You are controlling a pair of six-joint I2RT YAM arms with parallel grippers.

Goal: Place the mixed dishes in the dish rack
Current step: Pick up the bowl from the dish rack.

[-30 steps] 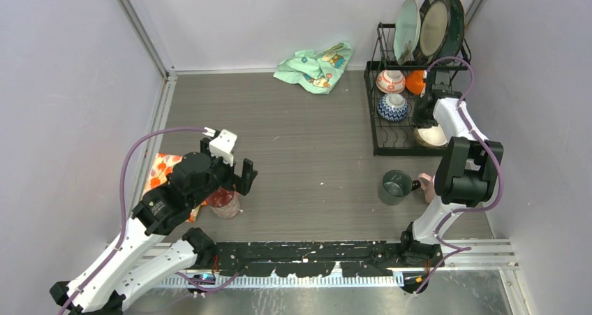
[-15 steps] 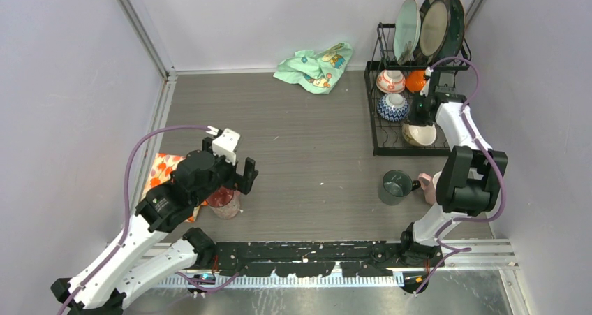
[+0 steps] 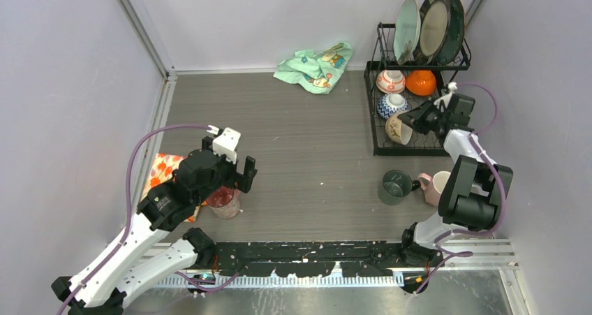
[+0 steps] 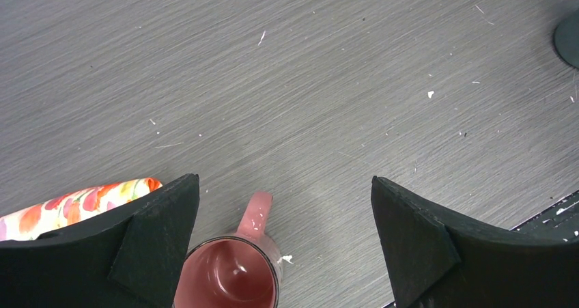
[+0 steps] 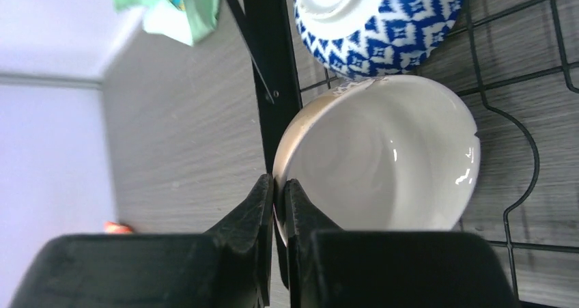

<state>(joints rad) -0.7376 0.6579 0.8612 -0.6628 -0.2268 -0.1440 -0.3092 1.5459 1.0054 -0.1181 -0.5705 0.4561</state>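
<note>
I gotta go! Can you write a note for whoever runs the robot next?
Left gripper: open, above a pink cup on the table.
Right gripper: shut on the rim of the white bowl, tilted in the lower basket of the rack beside the blue bowl.
Done: three plates stand on top; red bowl and orange bowl are in the basket.
Left: let go of the white bowl, then load the green cup, the second pink cup and the one under the left gripper.
</note>
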